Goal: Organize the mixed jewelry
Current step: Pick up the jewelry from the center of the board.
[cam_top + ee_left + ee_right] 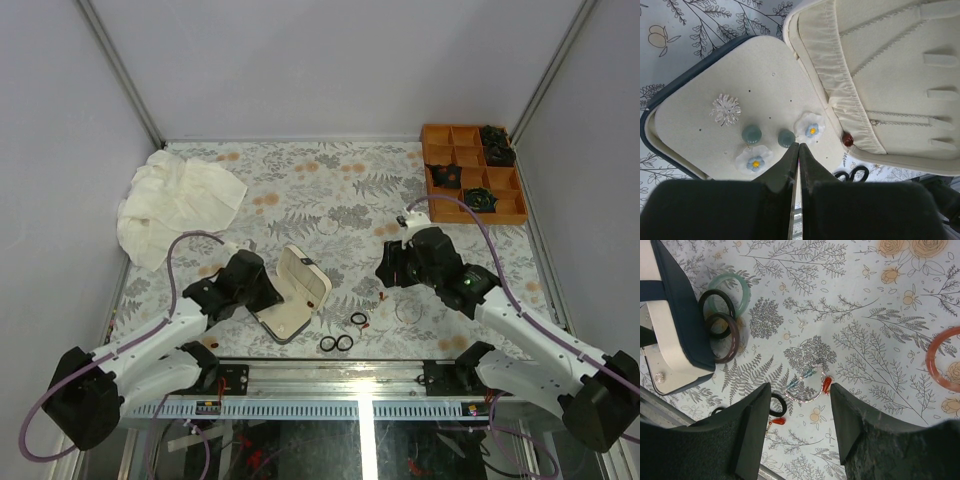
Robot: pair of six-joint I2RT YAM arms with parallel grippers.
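Observation:
The open cream-lined case (290, 292) lies at the table's front. In the left wrist view its pad (700, 90) holds a crystal stud (726, 110), two teal beads (751, 134) and two blue flower earrings (810, 128); a red bead (847, 139) sits at the hinge. My left gripper (798, 145) is shut and empty, its tips just above the pad. My right gripper (800, 390) is open above a thin beaded hoop (805, 386) with a red drop (827, 384). A small black ring (778, 404) and another red drop (777, 421) lie by its left finger (757, 415).
Green (735, 287), black (715, 305) and brown (724, 337) bangles lie beside the case; a pink bangle (937, 362) lies at the right. Two black rings (336, 343) lie near the front edge. An orange divided tray (470, 180) stands back right, a white cloth (175, 200) back left.

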